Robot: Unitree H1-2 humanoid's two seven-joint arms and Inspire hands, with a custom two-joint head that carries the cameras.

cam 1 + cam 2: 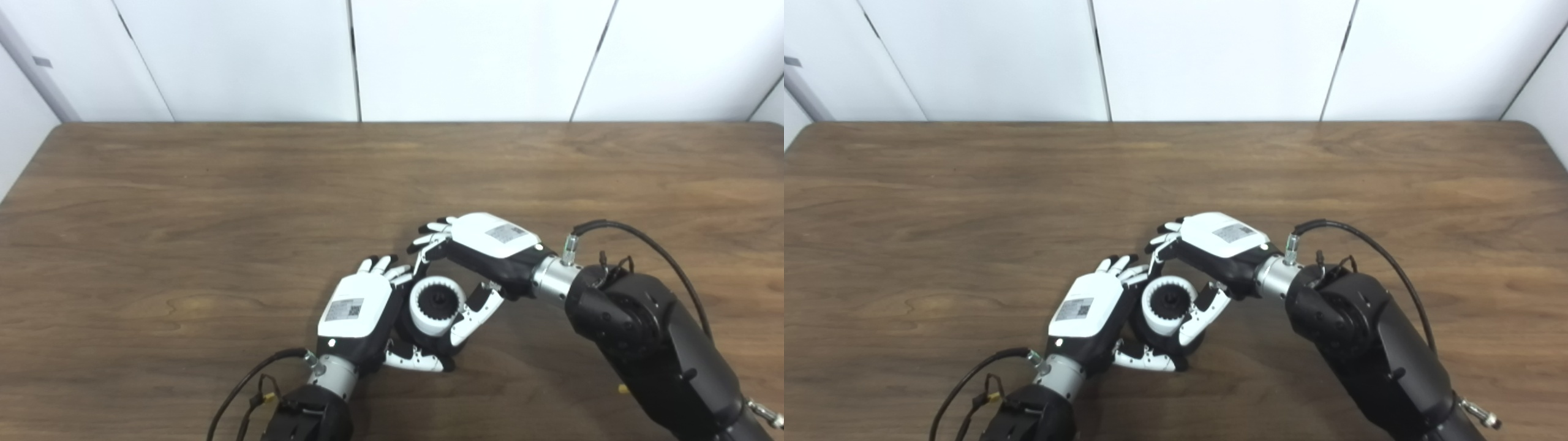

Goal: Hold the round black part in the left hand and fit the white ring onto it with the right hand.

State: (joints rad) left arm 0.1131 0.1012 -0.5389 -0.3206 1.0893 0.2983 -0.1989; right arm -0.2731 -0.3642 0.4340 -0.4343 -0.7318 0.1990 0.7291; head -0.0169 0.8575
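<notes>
- Nearest the camera, the right forearm is entering from the lower right corner, a black cable arching over its wrist.
- Left hand is sitting low on the bench, back plate facing up, fingers and thumb curling round the round black part and cradling it from the left and from below.
- Round black part is lying between the two hands, mostly hidden; only its dark body under the ring and a dark hub inside the ring are showing.
- White ring is sitting on top of the black part, toothed inner edge facing up, just right of the left hand's back plate.
- Right hand is hovering above and to the right of the ring, fingers reaching over its far side and thumb by its right side, but this hand is opening and letting go of the ring.
- Whether the ring is fully seated on the black part cannot be told from either view.
- Fingertips of the two hands are nearly meeting beyond the ring.
</notes>
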